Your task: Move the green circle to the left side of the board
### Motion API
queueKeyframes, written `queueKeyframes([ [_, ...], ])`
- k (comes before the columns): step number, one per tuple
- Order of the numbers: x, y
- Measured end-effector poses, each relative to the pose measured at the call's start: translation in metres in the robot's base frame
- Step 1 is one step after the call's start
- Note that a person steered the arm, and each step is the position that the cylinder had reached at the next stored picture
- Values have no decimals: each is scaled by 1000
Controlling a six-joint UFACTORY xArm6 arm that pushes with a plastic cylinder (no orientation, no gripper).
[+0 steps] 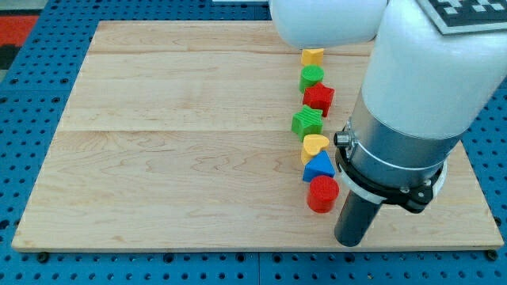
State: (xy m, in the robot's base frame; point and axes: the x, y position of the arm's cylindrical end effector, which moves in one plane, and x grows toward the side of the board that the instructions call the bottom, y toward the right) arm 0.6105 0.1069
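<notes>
Green circle, a short round block, stands on the board between yellow block and red star; my tip, clawless, sits right of red cylinder

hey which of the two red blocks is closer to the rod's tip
The red cylinder at the column's bottom end, just left of my tip. The red star sits far higher, near the green circle.

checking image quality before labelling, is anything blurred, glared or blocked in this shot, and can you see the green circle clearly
In the camera view, lighting is even and soft, with no harsh glare on the pale wooden board. The small green circle block is sharp and unobstructed, between the yellow block and the red star block. The big white and grey arm body blocks the view's right, and my tip sits right of the red cylinder block.
</notes>
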Motion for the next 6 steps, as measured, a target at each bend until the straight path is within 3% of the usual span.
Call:
queueKeyframes([
  [1, -14, 10],
  [2, -76, 75],
  [4, -178, 99],
  [5, -251, 78],
  [6, -277, 27],
])
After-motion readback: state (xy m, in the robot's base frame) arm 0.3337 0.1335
